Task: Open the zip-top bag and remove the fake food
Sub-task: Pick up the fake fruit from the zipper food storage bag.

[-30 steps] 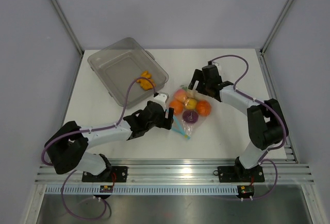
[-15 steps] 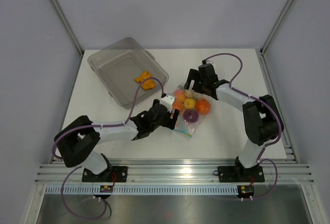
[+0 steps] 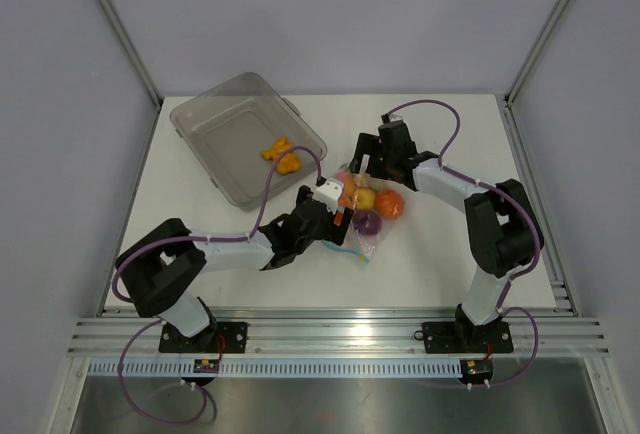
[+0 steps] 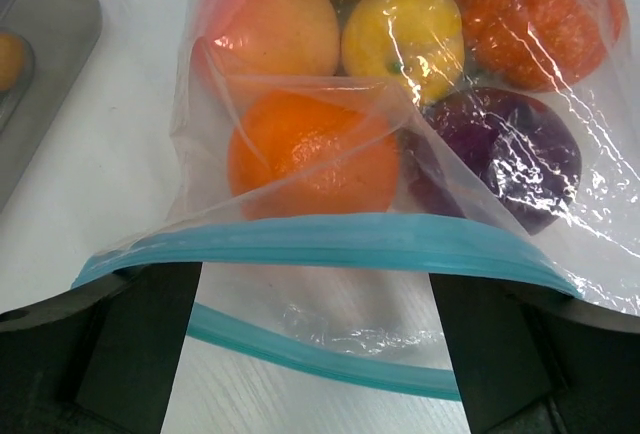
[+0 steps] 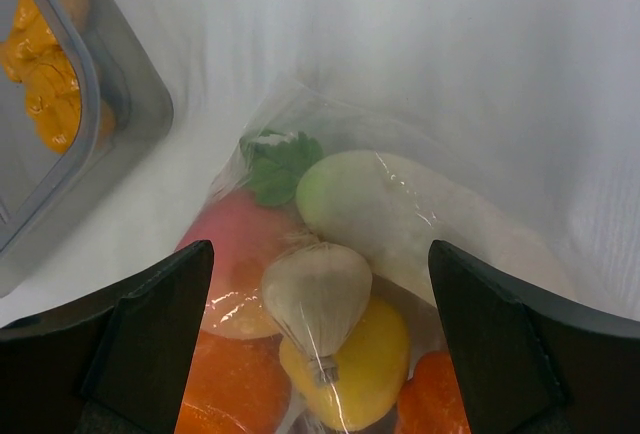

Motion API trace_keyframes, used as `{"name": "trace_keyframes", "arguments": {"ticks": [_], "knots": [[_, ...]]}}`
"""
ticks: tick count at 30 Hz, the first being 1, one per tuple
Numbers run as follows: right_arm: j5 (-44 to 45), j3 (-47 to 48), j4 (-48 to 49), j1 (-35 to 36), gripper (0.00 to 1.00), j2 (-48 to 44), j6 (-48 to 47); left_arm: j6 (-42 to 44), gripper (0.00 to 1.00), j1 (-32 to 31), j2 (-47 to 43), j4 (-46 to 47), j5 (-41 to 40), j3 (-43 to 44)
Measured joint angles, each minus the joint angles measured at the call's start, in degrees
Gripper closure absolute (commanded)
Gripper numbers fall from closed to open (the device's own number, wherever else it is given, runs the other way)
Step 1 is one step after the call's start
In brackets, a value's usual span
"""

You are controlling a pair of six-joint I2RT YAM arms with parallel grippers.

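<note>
Clear plastic zip-top bag (image 3: pixel 366 216) lies mid-tabletop (image 3: pixel 450 254), fake food (image 4: pixel 312 159) still inside. Left hand (image 3: pixel 337 218), spread wide and gripping nothing, has its fingertips inside the open blue zip, probably to part the mouth. Right hand (image 5: pixel 318 254), equally wide and empty, hovers over the closed end, presumably to anchor it.

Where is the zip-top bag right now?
In the top view the zip-top bag lies mid-table, right of the clear tub, between the left gripper at its blue zip end and the right gripper at its far end.
</note>
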Motion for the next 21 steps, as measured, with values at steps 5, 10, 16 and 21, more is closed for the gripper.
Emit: {"name": "trace_keyframes", "arguments": {"ticks": [5,10,16,21], "knots": [[-1.9,0.3,0.1,0.0,0.05,0.3,-0.2,0.0,0.03,0.0,2.7,0.0,-0.5,2.0],[-3.5,1.1,0.7,0.0,0.06,1.3,-0.5,0.1,0.03,0.0,5.2,0.0,-1.1,4.0],[-5.0,1.6,1.4,0.0,0.08,2.0,-0.6,0.0,0.02,0.0,8.2,-0.5,-2.8,7.3],[-6.4,1.9,1.5,0.0,0.11,2.3,-0.6,0.3,0.01,0.0,9.9,-1.2,-4.9,8.9]]}}
